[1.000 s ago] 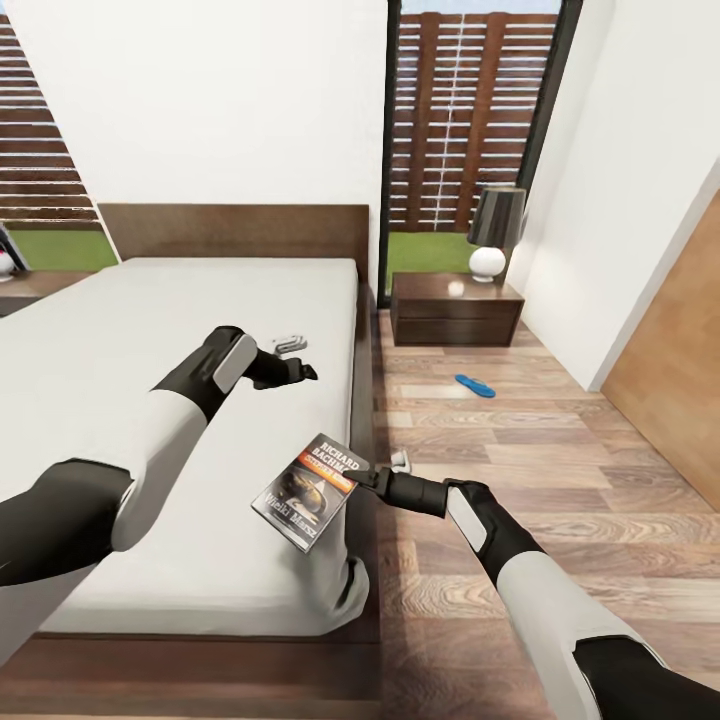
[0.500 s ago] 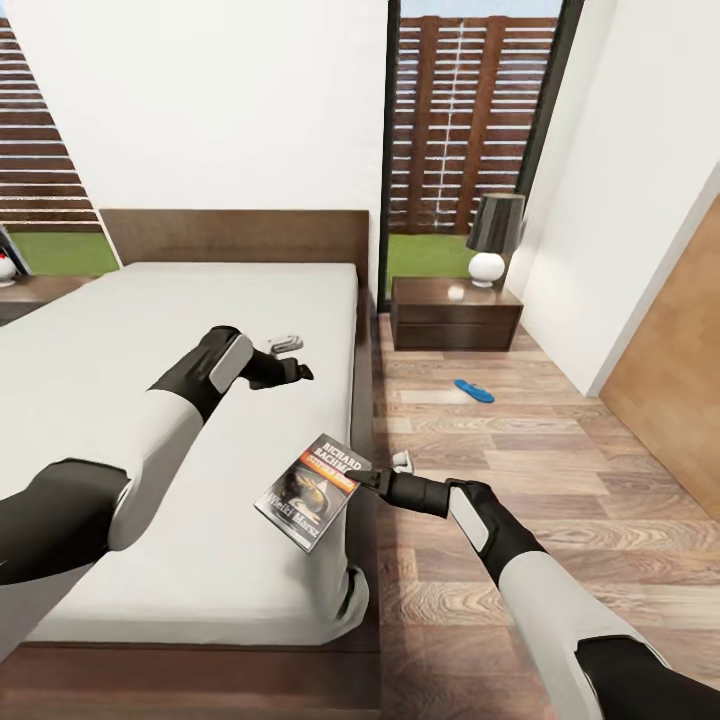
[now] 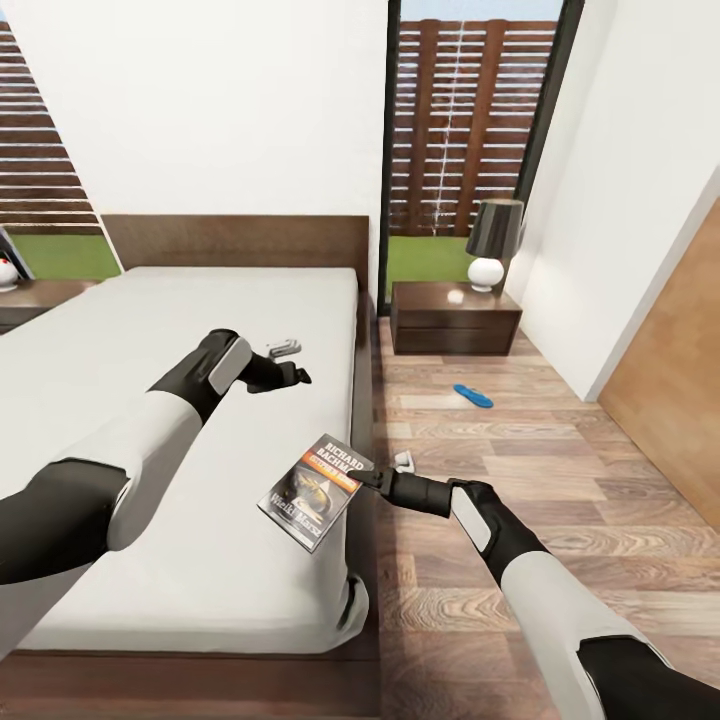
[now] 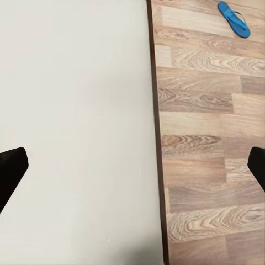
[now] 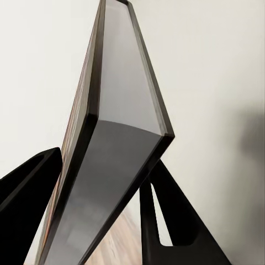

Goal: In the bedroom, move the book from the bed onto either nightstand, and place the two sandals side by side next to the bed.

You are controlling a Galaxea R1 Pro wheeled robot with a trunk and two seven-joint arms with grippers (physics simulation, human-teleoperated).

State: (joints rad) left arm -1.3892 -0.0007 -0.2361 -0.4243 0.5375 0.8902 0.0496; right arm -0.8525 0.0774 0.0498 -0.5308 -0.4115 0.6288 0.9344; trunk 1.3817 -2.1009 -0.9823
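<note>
Your right gripper [image 3: 372,477] pinches the book [image 3: 315,490] tight above the bed [image 3: 150,330] edge, and your left gripper [image 3: 298,374] hangs wide open over the mattress

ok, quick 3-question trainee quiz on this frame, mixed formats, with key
1. True or false: the book lies flat on the mattress.
2. Which gripper holds the book? A) left B) right C) neither
3. Fill in: the blue sandal lies on the ____ in front of the nightstand.

Key:
1. False: the right gripper holds it by its edge above the bed's side.
2. B. In the right wrist view the fingers clamp it; the left gripper hangs open over the mattress.
3. floor.
</note>
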